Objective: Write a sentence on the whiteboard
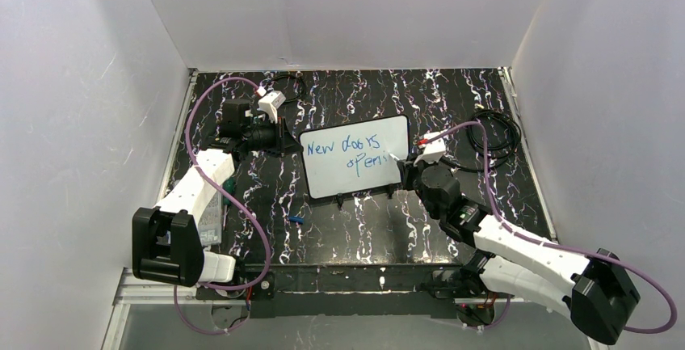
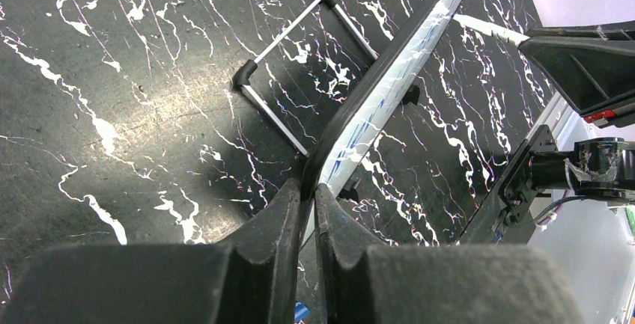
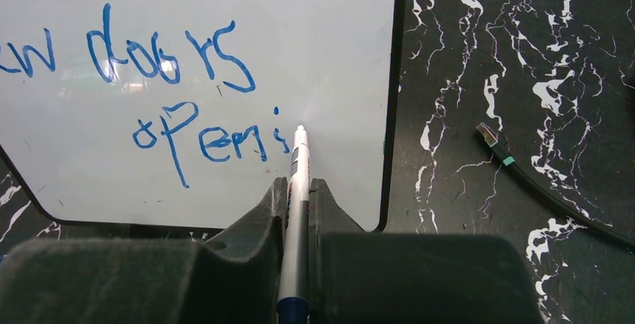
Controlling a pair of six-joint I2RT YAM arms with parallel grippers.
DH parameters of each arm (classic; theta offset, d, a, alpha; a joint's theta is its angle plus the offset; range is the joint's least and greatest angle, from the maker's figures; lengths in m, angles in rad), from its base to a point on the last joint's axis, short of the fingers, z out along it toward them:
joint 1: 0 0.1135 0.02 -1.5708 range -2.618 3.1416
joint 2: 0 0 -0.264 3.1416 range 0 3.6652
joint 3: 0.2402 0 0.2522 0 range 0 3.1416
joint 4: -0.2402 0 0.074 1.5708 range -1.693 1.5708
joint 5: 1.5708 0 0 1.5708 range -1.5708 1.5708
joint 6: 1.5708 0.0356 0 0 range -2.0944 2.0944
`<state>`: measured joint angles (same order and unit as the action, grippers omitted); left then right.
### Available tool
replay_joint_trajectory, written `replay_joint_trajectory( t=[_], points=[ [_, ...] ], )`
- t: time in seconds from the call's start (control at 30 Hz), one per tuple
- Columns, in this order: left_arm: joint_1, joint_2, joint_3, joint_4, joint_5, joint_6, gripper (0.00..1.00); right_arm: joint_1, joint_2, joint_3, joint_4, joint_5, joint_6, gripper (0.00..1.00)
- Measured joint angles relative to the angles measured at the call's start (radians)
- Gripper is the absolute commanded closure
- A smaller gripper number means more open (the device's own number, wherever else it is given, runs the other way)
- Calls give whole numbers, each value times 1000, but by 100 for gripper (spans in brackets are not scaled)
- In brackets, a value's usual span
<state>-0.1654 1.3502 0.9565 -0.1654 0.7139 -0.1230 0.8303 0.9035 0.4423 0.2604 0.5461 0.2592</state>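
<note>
The whiteboard [image 1: 355, 156] lies mid-table, propped at a tilt. Blue handwriting on it reads "New doors" above "openi" [image 3: 202, 141]. My left gripper [image 1: 284, 137] is shut on the board's left edge; in the left wrist view [image 2: 307, 189] the fingers pinch the dark frame [image 2: 352, 99]. My right gripper [image 1: 408, 166] is at the board's right side, shut on a white marker [image 3: 298, 189] with a blue end. The marker tip [image 3: 301, 128] sits on the board just right of the last blue stroke.
A wire stand [image 2: 299, 47] shows behind the board in the left wrist view. A marker cap [image 1: 295, 220] lies in front of the board. A coiled black cable [image 1: 497, 136] lies to the right, its plug [image 3: 494, 143] near the board. White walls enclose the table.
</note>
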Motion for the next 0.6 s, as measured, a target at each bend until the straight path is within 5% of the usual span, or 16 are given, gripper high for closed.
replay_joint_trajectory(
  t=[0.6],
  points=[
    [0, 0, 0, 0, 0, 0, 100, 0, 11, -24, -7, 0, 21, 99]
  ],
)
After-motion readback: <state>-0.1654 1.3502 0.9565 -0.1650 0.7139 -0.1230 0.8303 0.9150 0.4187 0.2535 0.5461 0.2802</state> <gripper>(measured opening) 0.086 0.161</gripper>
